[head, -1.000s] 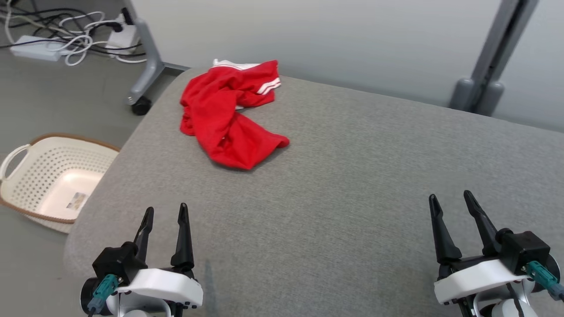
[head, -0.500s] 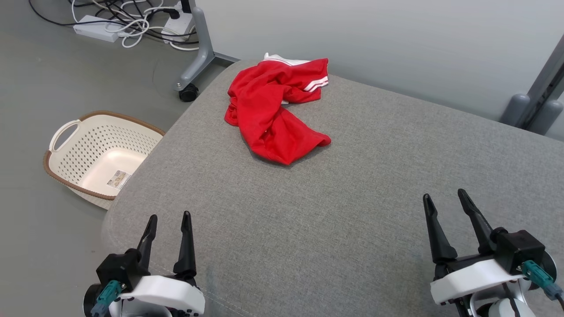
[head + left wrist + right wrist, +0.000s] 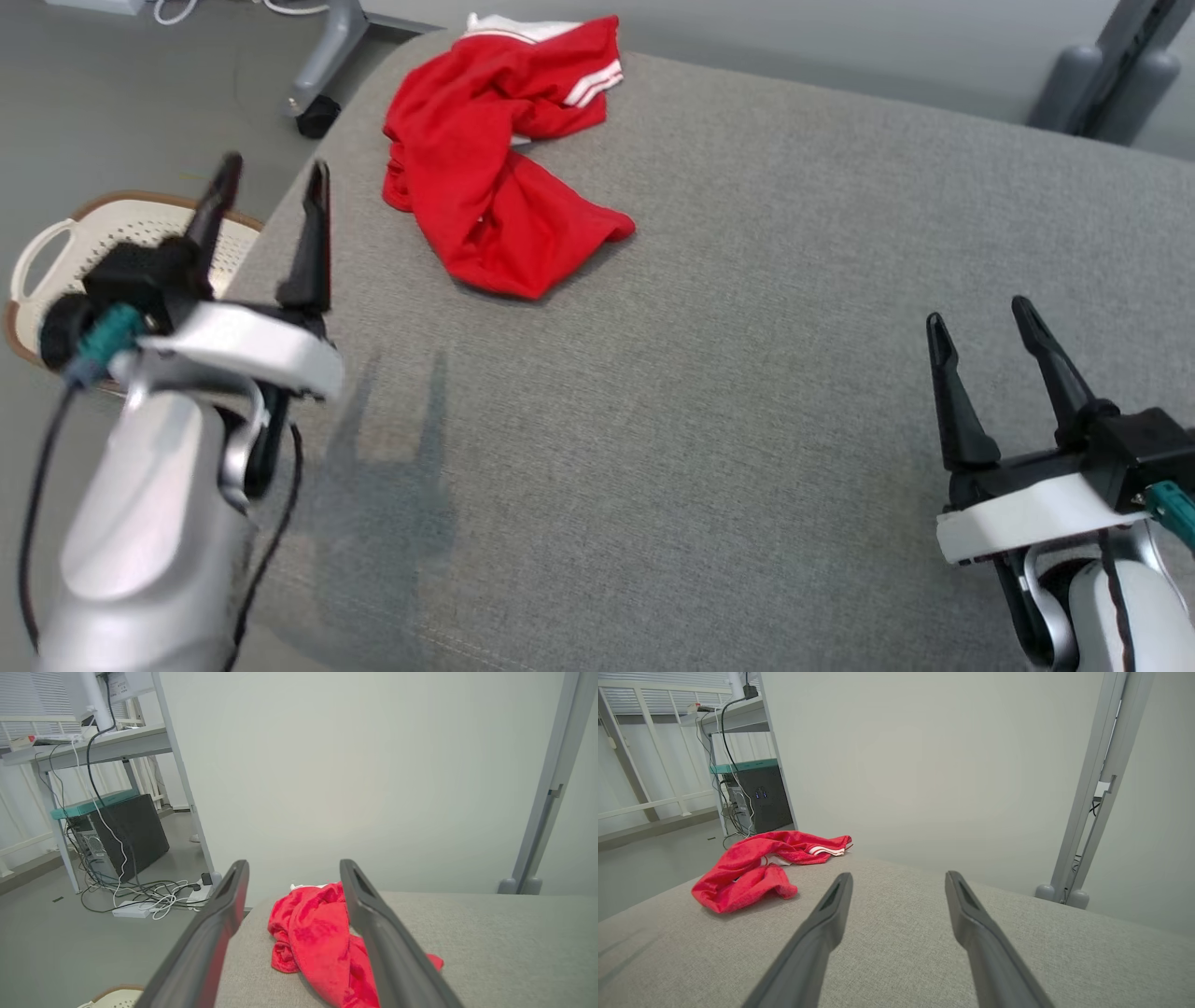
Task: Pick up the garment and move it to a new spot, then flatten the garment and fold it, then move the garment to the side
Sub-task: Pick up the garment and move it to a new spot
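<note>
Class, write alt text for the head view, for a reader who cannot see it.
A crumpled red garment with white stripes lies near the far left corner of a grey padded surface. The left hand, open, hovers short of it; the right hand, open, sits at lower right.
</note>
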### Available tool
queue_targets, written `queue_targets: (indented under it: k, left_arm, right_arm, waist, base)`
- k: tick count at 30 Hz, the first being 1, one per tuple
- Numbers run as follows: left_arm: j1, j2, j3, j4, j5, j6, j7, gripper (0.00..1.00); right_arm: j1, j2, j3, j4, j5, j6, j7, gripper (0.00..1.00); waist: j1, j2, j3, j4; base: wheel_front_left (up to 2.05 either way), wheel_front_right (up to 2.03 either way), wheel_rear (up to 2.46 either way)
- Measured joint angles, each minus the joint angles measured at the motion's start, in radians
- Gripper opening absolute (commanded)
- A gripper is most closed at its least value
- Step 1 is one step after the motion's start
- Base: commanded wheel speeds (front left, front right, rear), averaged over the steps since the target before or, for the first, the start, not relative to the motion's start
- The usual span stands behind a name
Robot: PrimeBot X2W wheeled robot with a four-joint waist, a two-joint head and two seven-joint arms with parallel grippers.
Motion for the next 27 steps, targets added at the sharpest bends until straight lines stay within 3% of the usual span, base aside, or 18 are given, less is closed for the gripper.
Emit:
queue_targets:
  k: [5, 9, 18, 22, 27]
  left_arm:
    - [-0.240, 0.071, 0.015, 0.103, -0.021, -0.050, 0.124, 1.00]
    - [-0.405, 0.135, 0.036, 0.225, -0.034, -0.061, 0.229, 1.00]
    - [-0.571, 0.206, 0.012, 0.491, -0.062, -0.088, 0.452, 1.00]
    - [-0.599, 0.215, -0.003, 0.556, -0.050, -0.082, 0.462, 1.00]
    - [-0.611, 0.247, -0.010, 0.646, -0.026, -0.022, 0.457, 1.00]
  right_arm:
    - [-0.052, 0.000, 0.005, -0.055, -0.019, 0.000, 0.015, 1.00]
    - [-0.094, 0.000, 0.025, -0.089, -0.026, 0.000, 0.017, 1.00]
    - [-0.126, -0.001, 0.008, -0.137, -0.047, 0.000, 0.017, 1.00]
    - [-0.128, -0.001, -0.003, -0.147, -0.049, 0.000, 0.016, 1.00]
    - [-0.134, -0.001, 0.000, -0.151, -0.047, 0.000, 0.009, 1.00]
  waist:
    - [0.0000, 0.0000, 0.082, -0.060]
    - [0.0000, 0.0000, 0.142, -0.127]
    - [0.0000, 0.0000, 0.268, -0.279]
    - [0.0000, 0.0000, 0.318, -0.326]
    - [0.0000, 0.0000, 0.360, -0.370]
  base:
    - [0.00, 0.00, 0.00]
    - [0.00, 0.00, 0.00]
    - [0.00, 0.00, 0.00]
    - [0.00, 0.00, 0.00]
    - [0.00, 0.00, 0.00]
